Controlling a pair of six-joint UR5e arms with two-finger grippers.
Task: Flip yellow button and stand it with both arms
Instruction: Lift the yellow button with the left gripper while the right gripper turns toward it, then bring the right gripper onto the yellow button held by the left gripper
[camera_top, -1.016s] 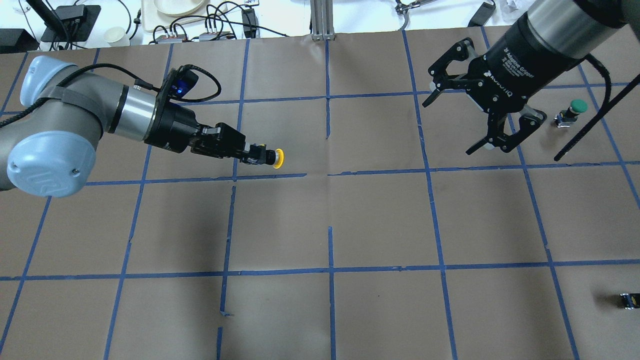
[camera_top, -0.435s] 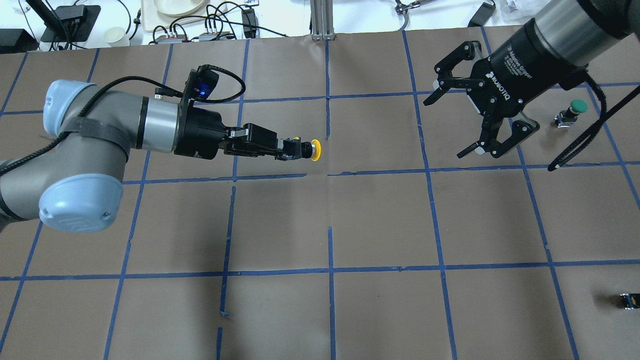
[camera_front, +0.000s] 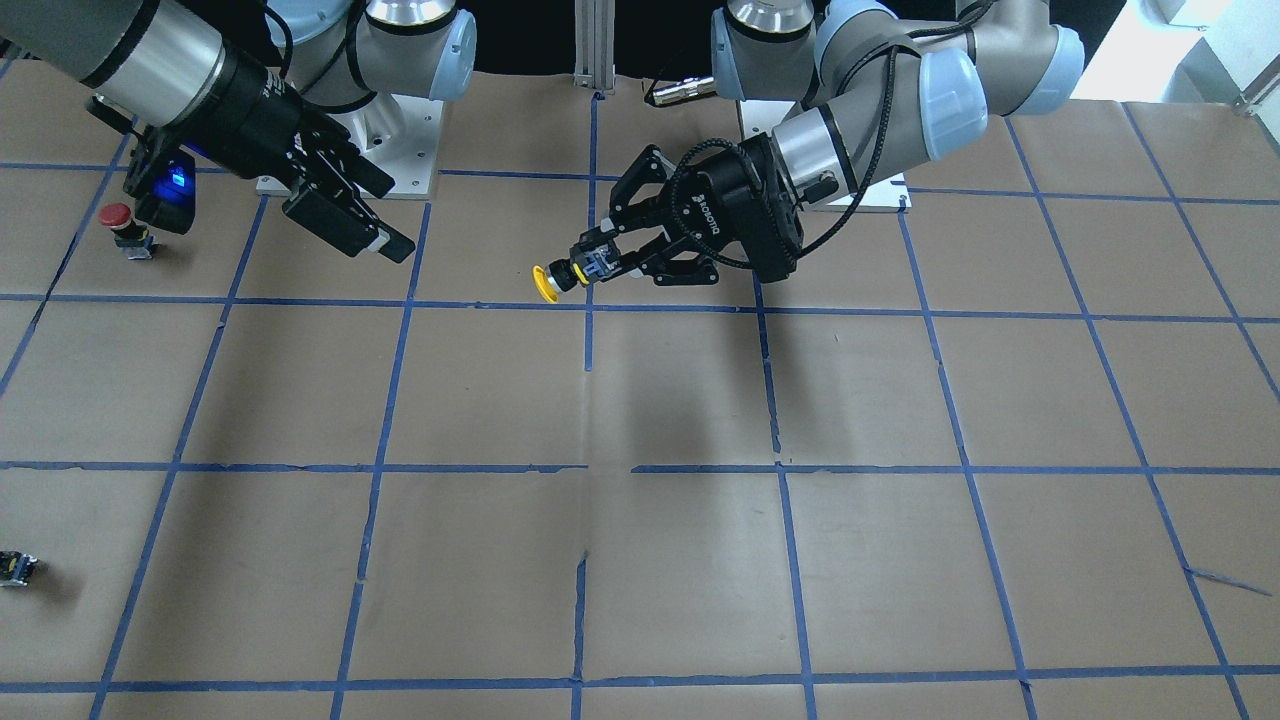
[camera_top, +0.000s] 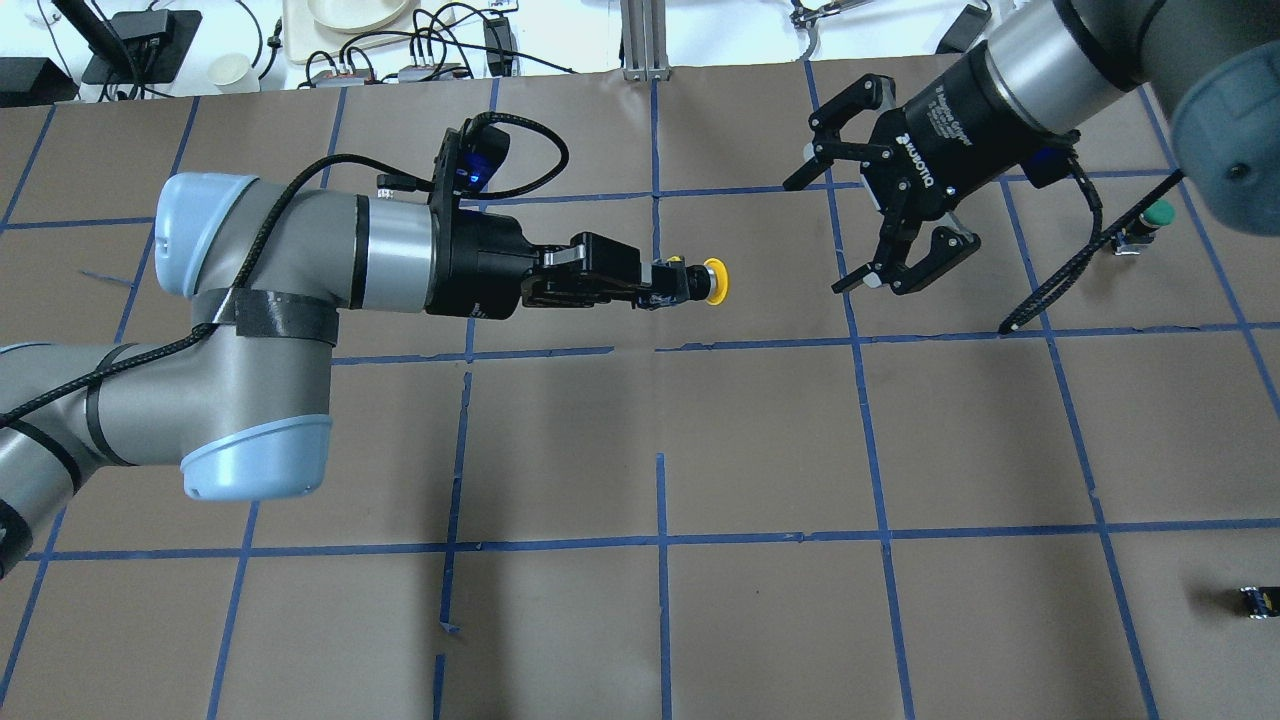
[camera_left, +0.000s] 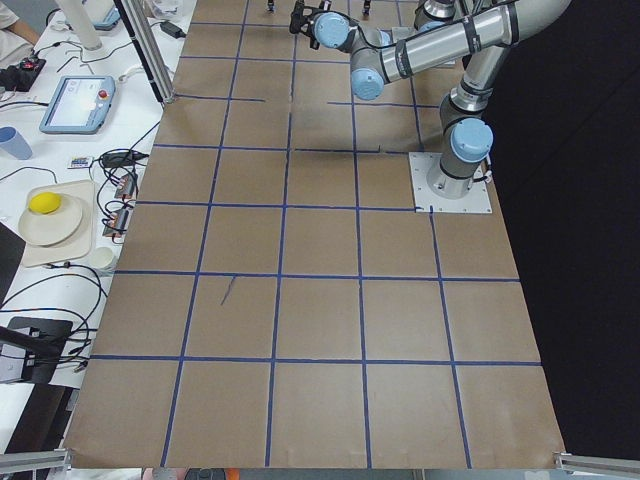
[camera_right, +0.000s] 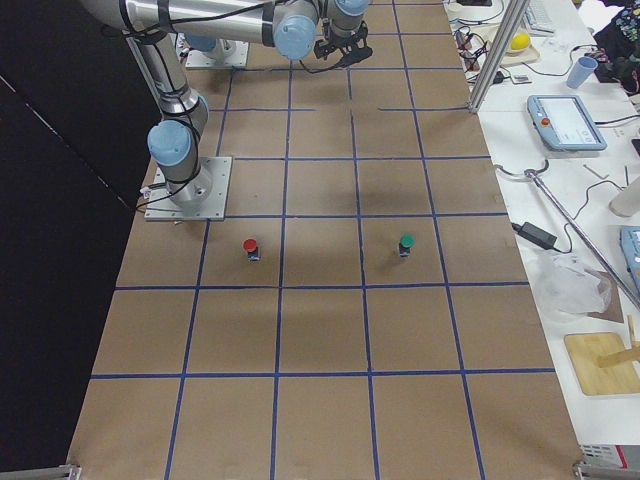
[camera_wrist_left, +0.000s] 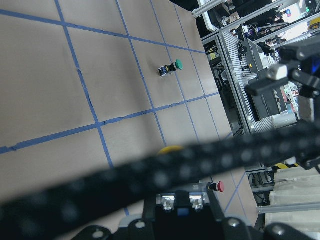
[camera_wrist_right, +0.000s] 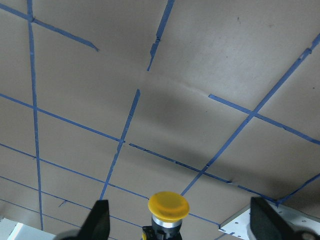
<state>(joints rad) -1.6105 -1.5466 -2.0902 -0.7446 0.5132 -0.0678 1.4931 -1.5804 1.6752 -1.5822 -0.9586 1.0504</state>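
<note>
My left gripper is shut on the black base of the yellow button and holds it level above the table, cap pointing at the right gripper. In the front-facing view the left gripper holds the yellow button near the middle. My right gripper is open and empty, a short gap to the right of the cap, jaws facing it. The right wrist view shows the yellow cap face-on, ahead and between its fingers. In the left wrist view a blurred cable hides most of the cap.
A green-capped button stands at the far right behind the right arm. A red-capped button stands near the right arm's base. The red-capped button's base shows at the near right edge. The brown paper has a blue tape grid.
My left arm has carried the yellow button to the right, towards the table's middle. My right gripper has moved left towards it and turned, still open.
</note>
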